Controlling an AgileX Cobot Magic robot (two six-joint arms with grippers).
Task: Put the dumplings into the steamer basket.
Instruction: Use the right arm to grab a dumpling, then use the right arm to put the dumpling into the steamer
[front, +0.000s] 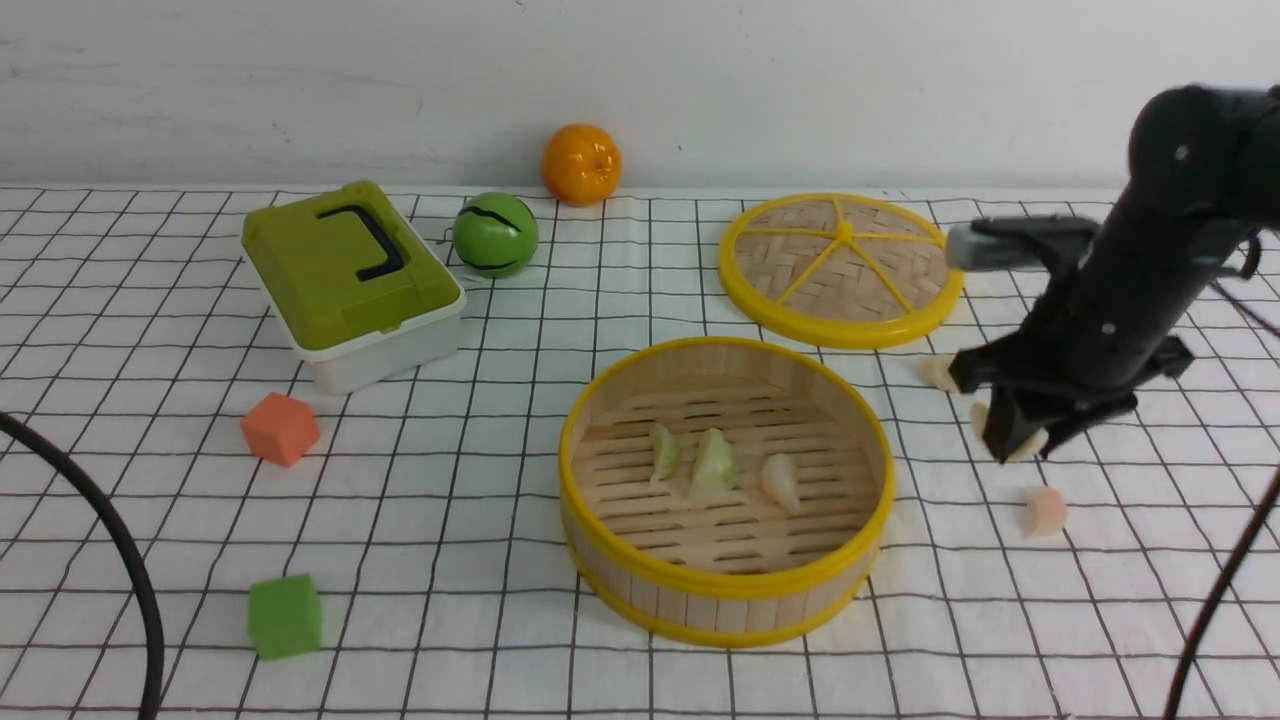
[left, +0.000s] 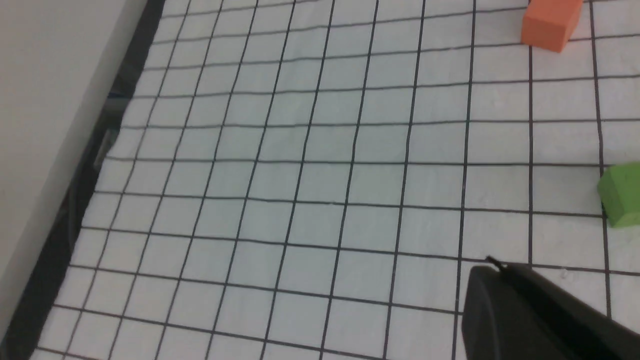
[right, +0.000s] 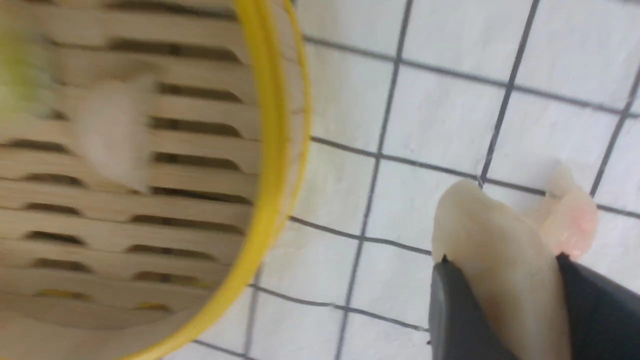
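- Where the right gripper (front: 1015, 442) points down at the cloth, just right of the steamer basket (front: 727, 583), we see its two dark jaws clamped on a cream dumpling (right: 500, 270), a smooth, pale, translucent crescent.
- That piece hangs clear above the cloth.
- On its near side a pink dumpling (front: 1046, 510) lies on the cloth, clear of the jaws. On the far side a whitish dumpling (front: 938, 372) lies just left of the arm.
- Three more dumplings sit in a row on the basket's slatted floor: two tinted pale green (front: 664, 452) (front: 713, 463) and, to their right, one pinkish white (front: 782, 482).
- The basket is round and deep, with a pale wood wall and yellow rims, and stands near the middle of the scene.
- Beyond it to the right lies a flat woven lid (front: 840, 270) with a yellow rim and yellow spokes.
- Far left we find a white box with an olive-green lid (front: 350, 280), a green ball (front: 495, 235) beside it, and an orange (front: 581, 163) against the wall.
- Nearer on the left sit an orange cube (front: 281, 428) and a green cube (front: 285, 615), well apart.
- The left gripper (left: 500, 300) shows only as a dark tip over bare cloth near those cubes, its jaws together and holding nothing.
- A white cloth (front: 480, 500) ruled with a black grid covers the table, a plain white wall (front: 300, 90) closes the far side, and a black cable (front: 110, 530) curves across the near left.
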